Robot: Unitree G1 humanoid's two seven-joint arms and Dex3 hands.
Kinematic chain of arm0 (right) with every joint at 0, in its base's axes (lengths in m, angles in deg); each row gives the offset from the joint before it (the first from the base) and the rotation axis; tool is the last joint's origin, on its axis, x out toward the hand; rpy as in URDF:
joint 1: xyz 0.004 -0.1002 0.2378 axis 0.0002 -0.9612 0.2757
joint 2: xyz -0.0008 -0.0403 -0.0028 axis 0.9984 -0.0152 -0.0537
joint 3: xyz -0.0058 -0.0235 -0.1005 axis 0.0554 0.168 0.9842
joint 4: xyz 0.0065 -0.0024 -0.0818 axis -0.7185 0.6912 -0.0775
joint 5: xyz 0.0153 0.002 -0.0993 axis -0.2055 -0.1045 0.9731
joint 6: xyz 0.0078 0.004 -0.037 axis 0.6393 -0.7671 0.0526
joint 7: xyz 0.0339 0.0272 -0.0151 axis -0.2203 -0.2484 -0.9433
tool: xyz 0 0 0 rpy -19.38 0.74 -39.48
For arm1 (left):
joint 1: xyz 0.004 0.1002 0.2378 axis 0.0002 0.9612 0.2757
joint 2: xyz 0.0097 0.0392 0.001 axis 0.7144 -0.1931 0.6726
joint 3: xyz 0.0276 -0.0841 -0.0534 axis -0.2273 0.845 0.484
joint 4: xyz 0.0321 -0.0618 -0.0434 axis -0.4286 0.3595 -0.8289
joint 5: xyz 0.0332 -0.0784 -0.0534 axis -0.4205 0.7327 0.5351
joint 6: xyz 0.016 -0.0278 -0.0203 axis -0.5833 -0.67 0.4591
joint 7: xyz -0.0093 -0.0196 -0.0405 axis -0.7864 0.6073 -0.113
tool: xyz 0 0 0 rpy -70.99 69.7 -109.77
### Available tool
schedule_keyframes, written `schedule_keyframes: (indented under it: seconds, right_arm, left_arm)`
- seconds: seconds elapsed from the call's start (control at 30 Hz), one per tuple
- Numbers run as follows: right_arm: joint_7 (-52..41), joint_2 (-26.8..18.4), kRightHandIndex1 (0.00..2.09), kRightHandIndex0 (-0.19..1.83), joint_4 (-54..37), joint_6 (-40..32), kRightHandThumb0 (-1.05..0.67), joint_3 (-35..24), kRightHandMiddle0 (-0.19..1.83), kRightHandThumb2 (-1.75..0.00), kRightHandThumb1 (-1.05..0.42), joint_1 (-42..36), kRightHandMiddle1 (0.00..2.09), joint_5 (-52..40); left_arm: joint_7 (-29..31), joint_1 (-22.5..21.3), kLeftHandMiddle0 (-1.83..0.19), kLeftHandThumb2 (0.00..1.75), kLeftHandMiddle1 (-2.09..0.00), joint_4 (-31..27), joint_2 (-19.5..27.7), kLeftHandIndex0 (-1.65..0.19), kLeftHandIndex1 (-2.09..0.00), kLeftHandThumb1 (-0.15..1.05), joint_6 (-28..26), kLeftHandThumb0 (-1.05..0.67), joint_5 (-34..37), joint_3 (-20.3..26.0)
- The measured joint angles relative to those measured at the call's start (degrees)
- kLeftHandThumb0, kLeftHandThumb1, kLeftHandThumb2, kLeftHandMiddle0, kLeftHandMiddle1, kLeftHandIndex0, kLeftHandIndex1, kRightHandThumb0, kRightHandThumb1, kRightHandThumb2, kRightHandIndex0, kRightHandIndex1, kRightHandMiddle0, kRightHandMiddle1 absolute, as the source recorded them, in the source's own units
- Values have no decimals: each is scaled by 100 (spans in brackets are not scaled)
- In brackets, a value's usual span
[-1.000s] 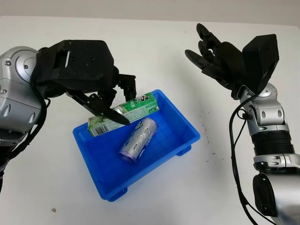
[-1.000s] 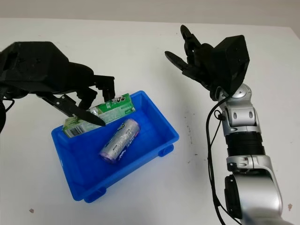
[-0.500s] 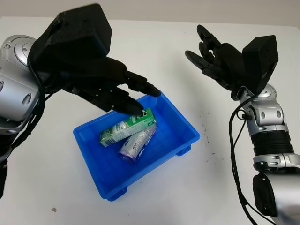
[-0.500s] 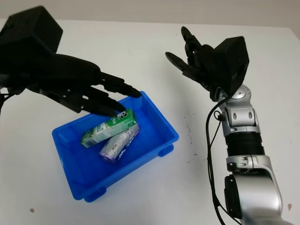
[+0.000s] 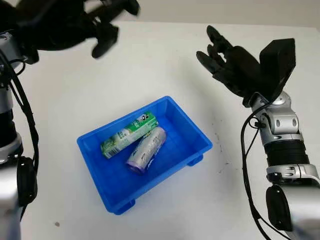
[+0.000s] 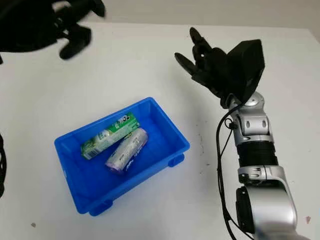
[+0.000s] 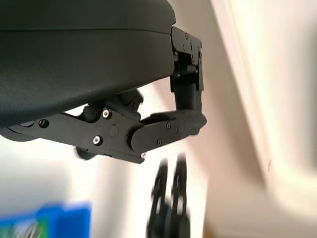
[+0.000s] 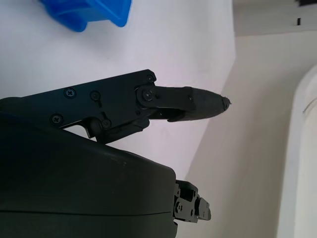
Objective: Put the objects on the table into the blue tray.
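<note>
Lying inside the blue tray (image 5: 197,135), the green carton (image 5: 129,134) and the silver can (image 5: 146,149) are side by side and touching, the carton toward the tray's far wall. The tray stands on the white counter (image 5: 165,65), near its middle. The left robot hand (image 5: 102,20) is closed and holds nothing, raised above the far left corner of the counter. The right robot hand (image 5: 225,62) is open, held up above the far right part of the counter, well apart from the tray.
</note>
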Motion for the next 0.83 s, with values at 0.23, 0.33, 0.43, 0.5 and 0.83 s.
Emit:
schedule_keyframes:
  seconds: [0.23,0.33,0.43,0.5,0.83]
  right_arm:
    - [354,122,0,-19,59,426,-76,29,-19,-69,-105,-16,0,144]
    - [530,256,0,-19,60,457,-75,-1,-19,-73,-105,-124,0,100]
    - [549,302,0,-19,71,435,-73,-62,-19,-76,-105,-290,0,54]
    - [550,324,0,-19,154,443,-74,-95,-19,-77,-105,-330,0,25]
    - [603,362,0,-19,212,495,-77,-111,-19,-76,-105,-370,0,11]
  left_arm:
    - [-1251,723,-24,52,-22,1281,-384,-2,-50,105,2196,-63,-827,-289]
    - [-1098,934,-5,54,-4,1853,-412,6,-23,105,2753,-68,-860,-438]
    - [-912,1128,7,57,-2,2176,-434,14,-14,105,2950,-69,-761,-475]
    - [-737,1211,12,59,-2,2293,-434,17,-10,105,3081,-69,-710,-506]
    - [-614,1317,19,64,-4,2447,-559,19,-4,105,3237,-71,-350,-507]
